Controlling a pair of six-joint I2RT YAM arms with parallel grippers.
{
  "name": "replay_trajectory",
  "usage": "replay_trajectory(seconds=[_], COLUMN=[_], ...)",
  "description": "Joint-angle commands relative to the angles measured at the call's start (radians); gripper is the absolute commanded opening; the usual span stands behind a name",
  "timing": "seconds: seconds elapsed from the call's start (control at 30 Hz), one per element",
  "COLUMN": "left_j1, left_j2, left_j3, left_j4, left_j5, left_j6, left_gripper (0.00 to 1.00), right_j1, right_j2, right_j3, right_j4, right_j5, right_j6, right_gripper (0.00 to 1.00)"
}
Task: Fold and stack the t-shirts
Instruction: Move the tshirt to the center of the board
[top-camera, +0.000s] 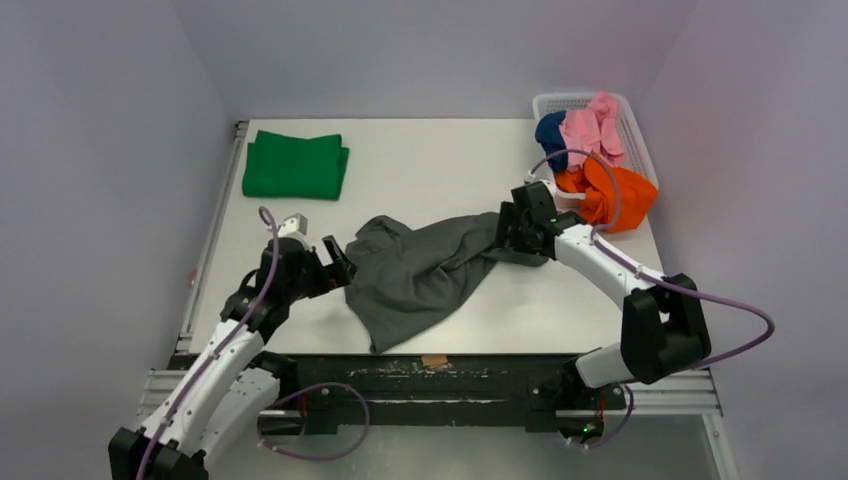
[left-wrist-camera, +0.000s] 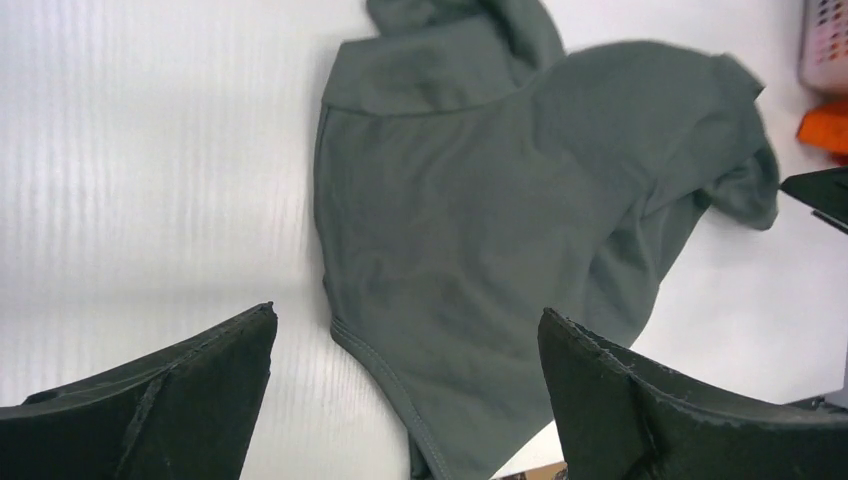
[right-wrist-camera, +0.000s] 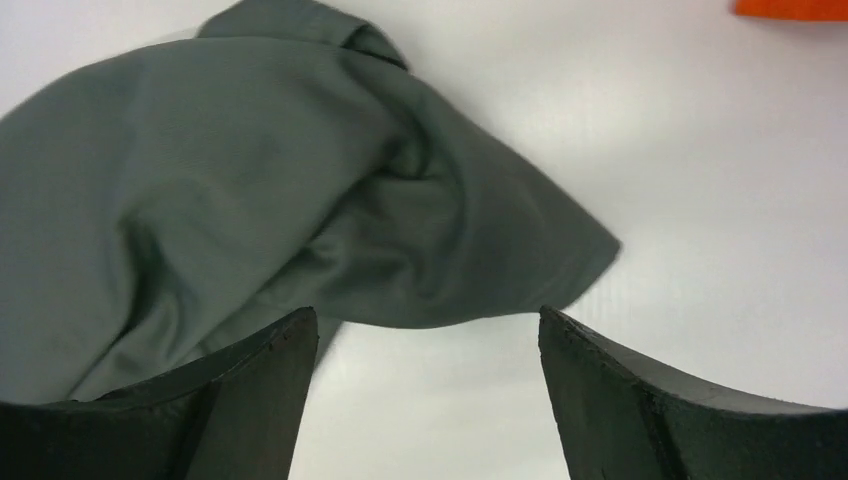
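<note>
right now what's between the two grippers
The dark grey t-shirt lies crumpled between the left gripper and the right gripper, seen in the top view.

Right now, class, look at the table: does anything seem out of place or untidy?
Yes. The orange t-shirt spills over the near edge of the basket, and the dark grey t-shirt lies crumpled in the middle of the table, unlike the neatly folded green t-shirt.

A white table (top-camera: 430, 160) fills the booth, its top faintly ribbed, with pale grey walls (top-camera: 430, 50) on three sides. At the far right corner stands a white plastic lattice basket (top-camera: 566, 99), tilted a little off the table's lines. A metal rail (top-camera: 213, 225) runs down the left edge. Along the near edge lies a scuffed black bar (top-camera: 450, 385), with a small tan scrap (top-camera: 434, 360) at its upper edge.
</note>
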Motion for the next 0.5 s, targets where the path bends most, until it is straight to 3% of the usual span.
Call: replay_trajectory(seconds=[0.0, 0.07, 0.27, 0.47], left_j1=[-0.003, -0.004, -0.003, -0.004], left_j2=[0.146, 0.233, 0.495, 0.725], left_j3=[-0.015, 0.008, 0.161, 0.298], left_j4=[0.121, 0.124, 0.128, 0.159], left_j5=[0.117, 0.089, 0.031, 0.070], left_j6=[-0.026, -0.027, 0.013, 0.032], left_gripper=[1.00, 1.00, 1.00, 0.96], right_j1=[-0.001, -0.001, -0.001, -0.003], right_j2=[-0.092, -0.117, -0.046, 0.136], right_j3=[0.011, -0.012, -0.013, 0.109], right_j4=[-0.042, -0.002, 0.198, 0.159], right_j5=[0.219, 0.213, -0.013, 0.011], right_j6=[0.036, 0.004, -0.149, -0.082], right_gripper=[0.80, 0.80, 0.80, 0.79])
